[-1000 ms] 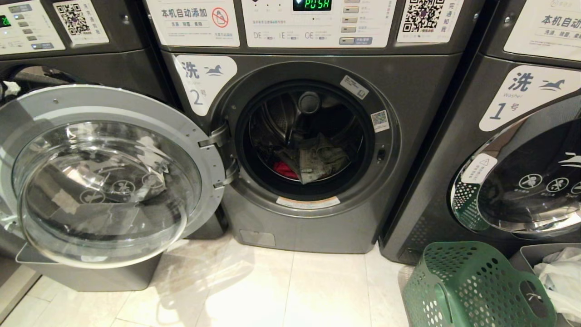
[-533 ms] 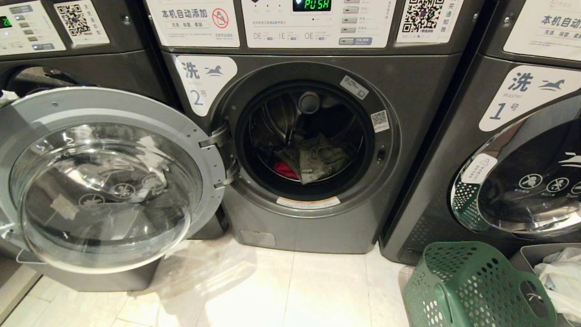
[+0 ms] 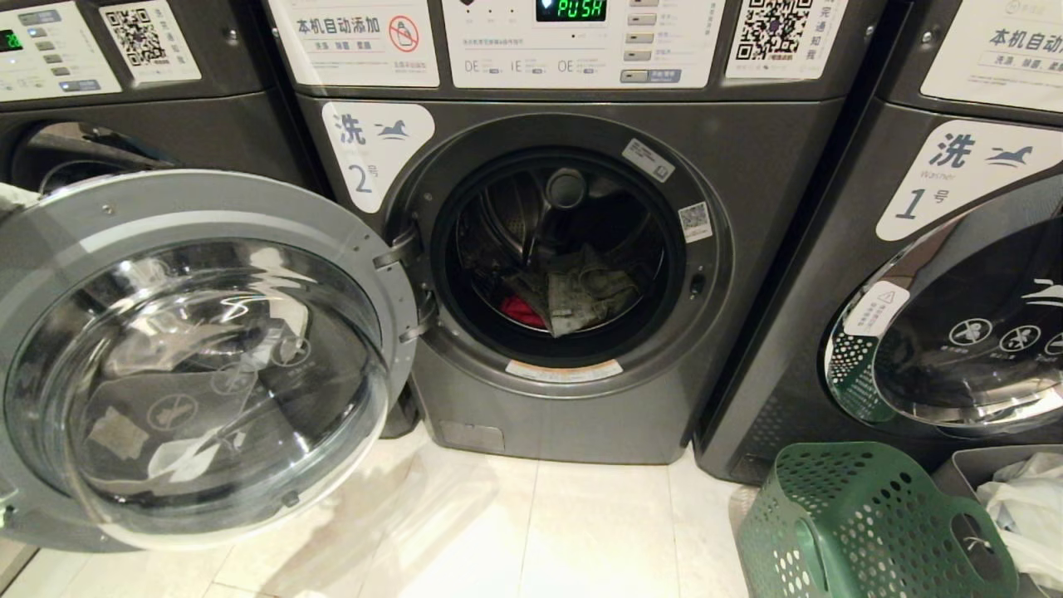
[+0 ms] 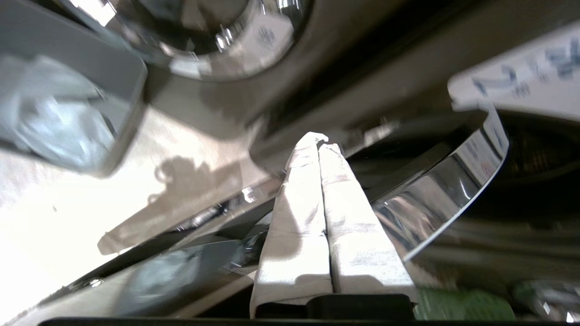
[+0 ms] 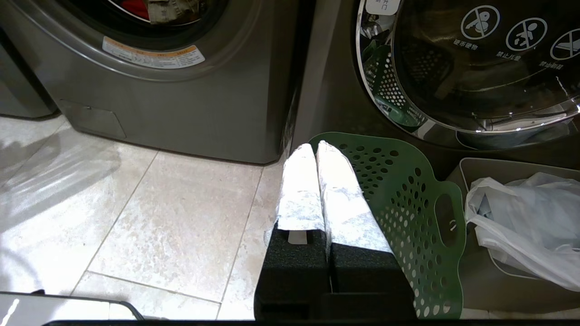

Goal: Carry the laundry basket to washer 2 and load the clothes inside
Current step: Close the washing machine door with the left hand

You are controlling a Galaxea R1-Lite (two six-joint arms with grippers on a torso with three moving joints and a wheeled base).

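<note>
The left gripper (image 4: 318,142) has its jaws pressed together, empty, just beside the chrome rim of the open door (image 3: 199,357) of washer 2 (image 3: 573,249). The clothes (image 3: 573,299), red and grey-green, lie inside its drum. The right gripper (image 5: 316,151), jaws also pressed together, hangs near the laundry basket (image 3: 864,523), which stands on the floor (image 3: 531,531) before washer 1 (image 3: 938,274), beside a grey bin (image 5: 480,170) holding a white bag (image 5: 521,217).
</note>
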